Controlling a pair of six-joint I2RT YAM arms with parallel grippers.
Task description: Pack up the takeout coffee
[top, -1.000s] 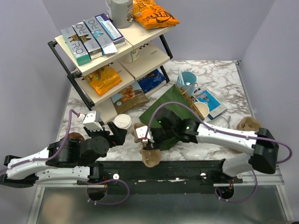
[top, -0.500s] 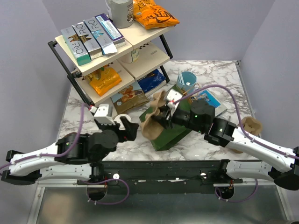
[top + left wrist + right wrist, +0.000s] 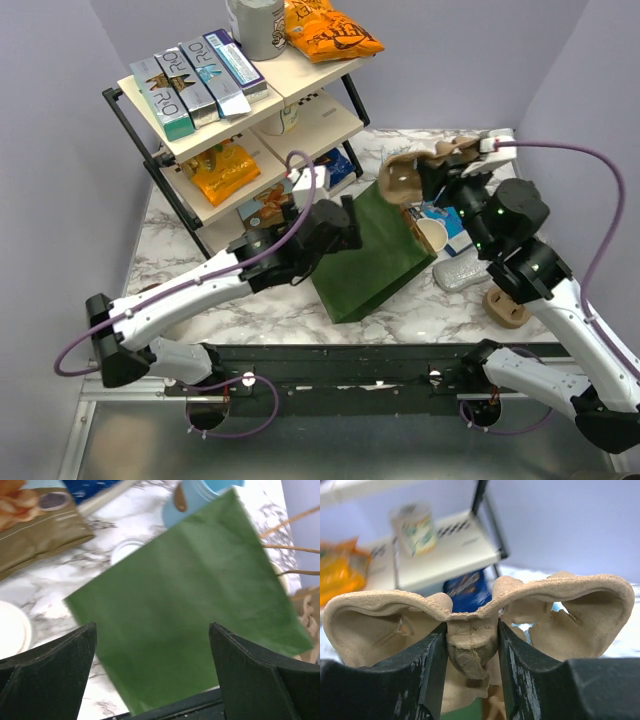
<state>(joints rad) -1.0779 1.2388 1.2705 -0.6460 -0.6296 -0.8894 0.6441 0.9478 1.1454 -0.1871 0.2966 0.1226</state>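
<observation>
One lidded takeout coffee (image 3: 11, 630) stands on the marble table (image 3: 290, 310), just left of our wide-spread left gripper (image 3: 152, 630), which hovers over the green paper bag (image 3: 370, 265). We cannot see inside the bag. Further right, our right gripper (image 3: 470, 645) pinches a pulp cup carrier (image 3: 560, 605) aloft.

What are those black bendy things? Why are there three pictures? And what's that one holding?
Those are two robot arms bolted to a marble table. One picture looks down from above. The other two come from little cameras on each arm's wrist. The left gripper is open, hovering over a green paper bag lying flat. The right gripper pinches a brown cardboard cup carrier, held up off the table. A shelf rack with snack bags and boxes stands at the back.
</observation>
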